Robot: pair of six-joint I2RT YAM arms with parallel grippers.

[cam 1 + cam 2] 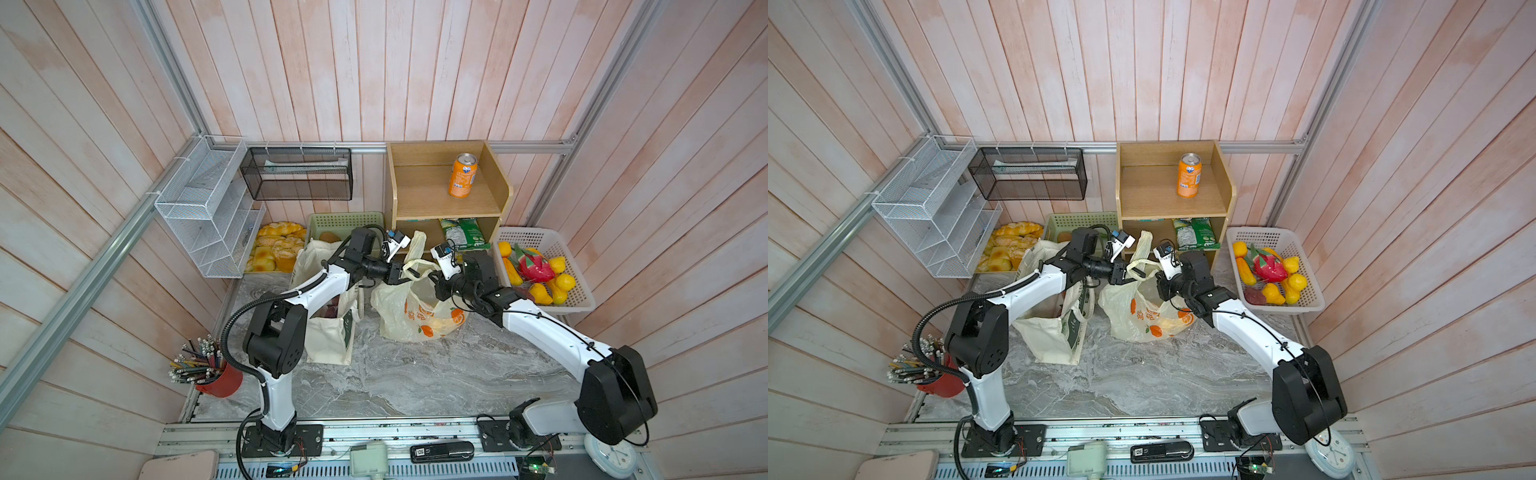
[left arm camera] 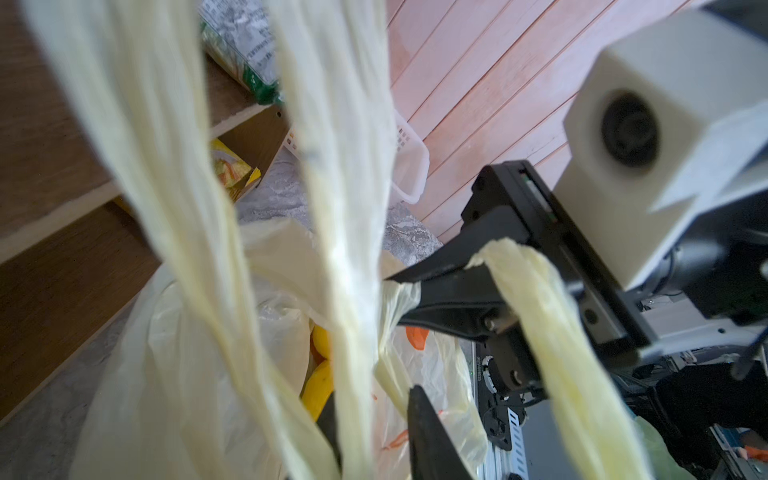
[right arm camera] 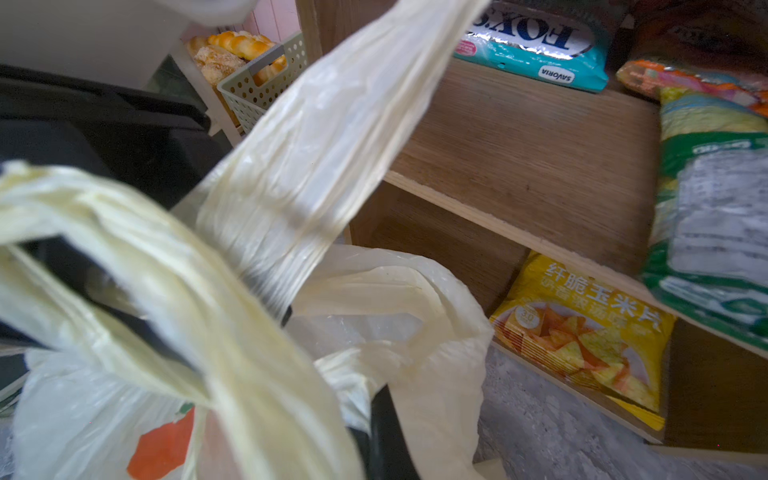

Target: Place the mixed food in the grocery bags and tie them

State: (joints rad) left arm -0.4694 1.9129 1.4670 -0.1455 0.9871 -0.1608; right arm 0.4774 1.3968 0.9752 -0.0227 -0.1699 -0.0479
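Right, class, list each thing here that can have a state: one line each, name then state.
plastic bag: standing on the table, mouth open, handles not tied.
canvas tote: upright, open.
yellow fruit: inside the plastic bag.
orange soda can: upright on the shelf.
left gripper: open, a bag handle strand between its fingers.
right gripper: shut on a bag handle.

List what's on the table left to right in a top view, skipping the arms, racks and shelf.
pencil cup → bread → tote → plastic bag → fruit basket
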